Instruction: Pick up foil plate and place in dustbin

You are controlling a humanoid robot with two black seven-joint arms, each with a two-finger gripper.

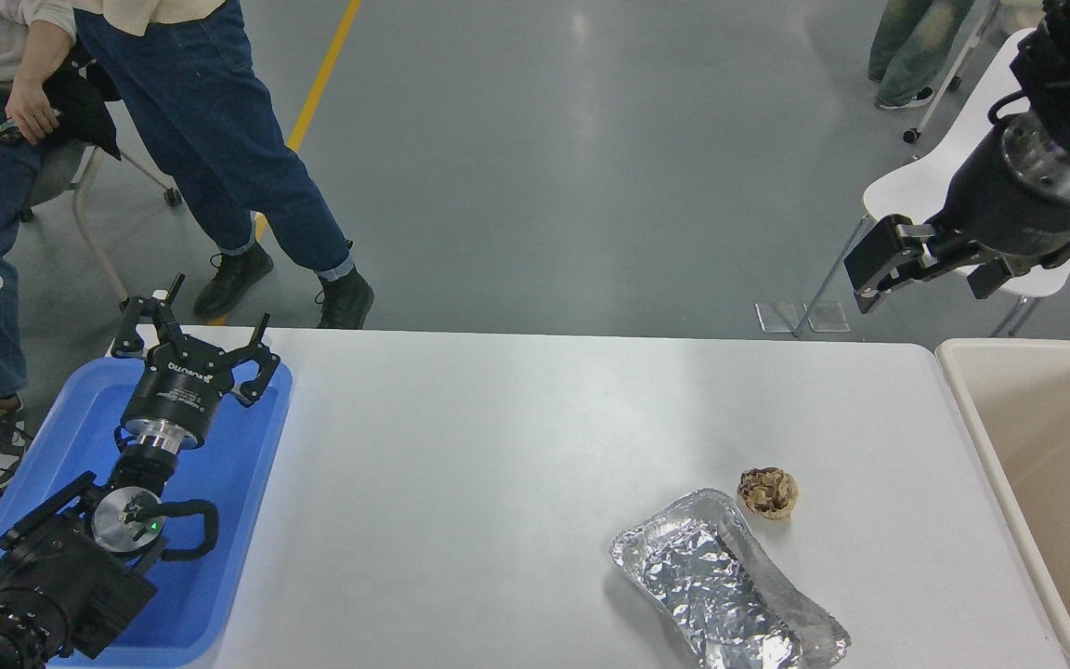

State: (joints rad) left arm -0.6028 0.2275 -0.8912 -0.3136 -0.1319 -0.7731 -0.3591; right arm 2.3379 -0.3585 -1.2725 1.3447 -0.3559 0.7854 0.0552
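The foil plate (728, 583), a crinkled silver oblong tray, lies on the white table (498, 446) near its front edge, right of centre. The beige dustbin (1046, 483) stands at the table's right end, and its inside looks empty. My right gripper (879, 269) hangs high above the table's far right corner, well away from the plate, with nothing between its fingers. My left gripper (196, 339) is parked open over the blue tray at the lower left.
A small crumpled brown paper ball (767, 491) lies just beyond the plate's far end. The shallow blue tray (238, 520) sits at the table's left end. Two people (210, 139) are at the far left. A white chair (925, 186) stands behind the right arm.
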